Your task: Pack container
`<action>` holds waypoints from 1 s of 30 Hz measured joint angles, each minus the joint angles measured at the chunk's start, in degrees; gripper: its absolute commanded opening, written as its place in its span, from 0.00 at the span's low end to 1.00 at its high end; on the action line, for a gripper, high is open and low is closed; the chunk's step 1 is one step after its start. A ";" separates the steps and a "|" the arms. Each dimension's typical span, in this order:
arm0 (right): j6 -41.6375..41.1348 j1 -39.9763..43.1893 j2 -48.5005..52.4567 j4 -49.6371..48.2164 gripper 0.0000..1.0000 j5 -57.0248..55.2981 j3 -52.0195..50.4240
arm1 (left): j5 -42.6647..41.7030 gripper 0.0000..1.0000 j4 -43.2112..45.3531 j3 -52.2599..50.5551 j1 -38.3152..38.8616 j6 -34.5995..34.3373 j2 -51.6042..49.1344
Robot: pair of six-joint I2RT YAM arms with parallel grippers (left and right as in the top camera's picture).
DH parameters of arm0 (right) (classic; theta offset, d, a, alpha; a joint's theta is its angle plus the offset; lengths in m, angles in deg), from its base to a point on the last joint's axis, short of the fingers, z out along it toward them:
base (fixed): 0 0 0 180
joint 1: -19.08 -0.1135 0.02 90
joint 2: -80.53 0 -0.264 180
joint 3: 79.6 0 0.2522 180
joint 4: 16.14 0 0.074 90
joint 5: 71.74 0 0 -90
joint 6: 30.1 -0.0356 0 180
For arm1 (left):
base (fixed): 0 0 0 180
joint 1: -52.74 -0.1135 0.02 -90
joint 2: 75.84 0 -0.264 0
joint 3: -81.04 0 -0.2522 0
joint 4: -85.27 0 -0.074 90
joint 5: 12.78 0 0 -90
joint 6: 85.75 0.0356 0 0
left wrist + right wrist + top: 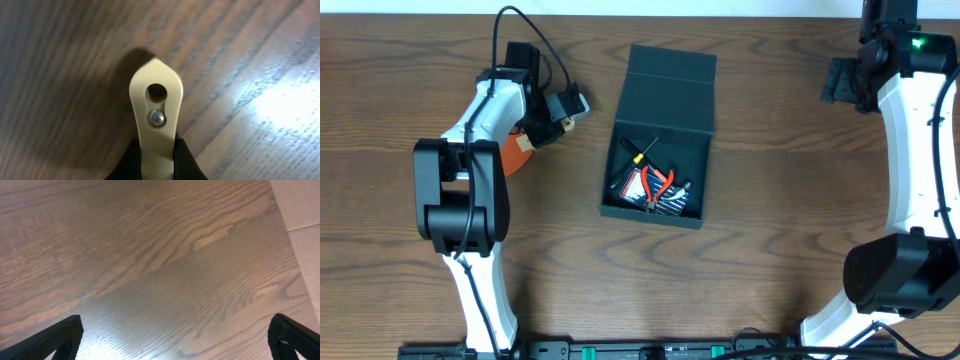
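The dark teal container (665,95) sits at the table's middle with its flap lid folded back. Inside lie red-handled pliers (657,184), a thin tool with a yellow band (638,153) and some silvery pieces. My left gripper (560,108) is left of the box, low over the table. It is shut on a cream tool handle (572,103). In the left wrist view the handle (156,100) has a hole and a screw, and the black fingers (157,147) clamp its sides. My right gripper (840,80) is at the far right, open and empty, and its fingers (175,335) show over bare wood.
An orange object (517,152) lies partly hidden under the left arm. The wooden table (770,250) ends at a pale edge along the back, with a side edge seen in the right wrist view (300,210).
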 measured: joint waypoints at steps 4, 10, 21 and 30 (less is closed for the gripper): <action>0.00 0.00 0.00 0.00 0.99 0.00 0.00 | 0.44 0.06 -0.04 1.81 -0.24 -1.57 0.02; 0.00 0.00 0.00 0.00 0.99 0.02 0.00 | 0.59 0.06 0.04 3.93 -0.44 -4.76 1.75; 0.00 0.00 0.00 0.00 0.99 0.02 0.00 | 0.59 0.06 -1.36 3.96 -0.44 -7.21 10.84; 0.00 0.00 0.00 0.00 0.99 0.02 0.00 | -3.61 0.06 -4.50 3.96 -0.37 -7.67 18.75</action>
